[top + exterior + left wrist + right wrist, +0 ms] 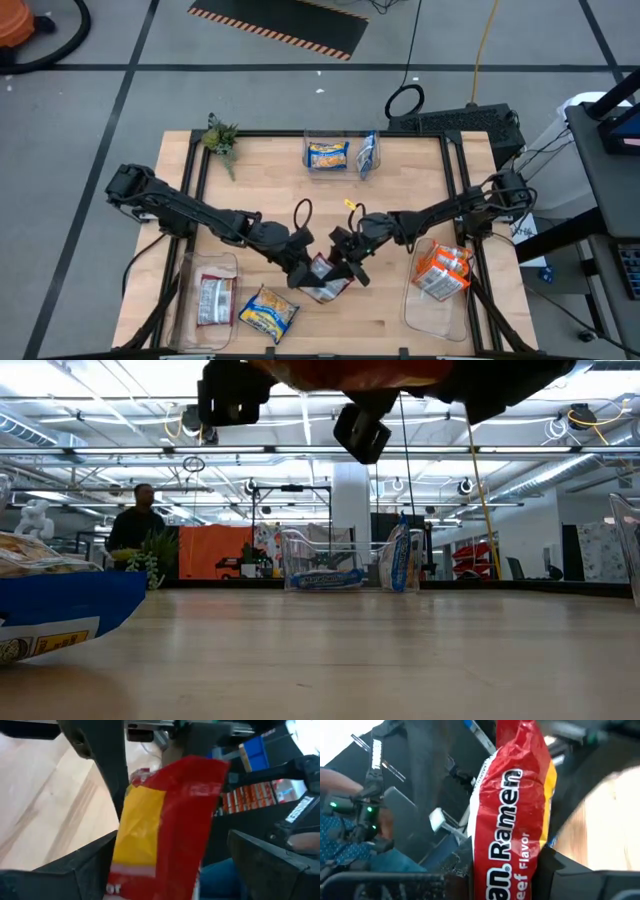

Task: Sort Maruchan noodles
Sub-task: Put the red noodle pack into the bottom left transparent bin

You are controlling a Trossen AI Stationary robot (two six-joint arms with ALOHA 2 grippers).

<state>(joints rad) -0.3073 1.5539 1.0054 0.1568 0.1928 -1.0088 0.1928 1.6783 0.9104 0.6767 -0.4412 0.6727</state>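
Two grippers meet near the front middle of your wooden table [400,210]: your right gripper [345,262] is pinching one end of a red beef ramen packet [512,815] and holding it up off the table. Your left gripper [305,272] sits right beside it with its fingers [75,870] spread wide on both sides of the packet, not squeezing it.

red packet [507,820] cropped; label cut off
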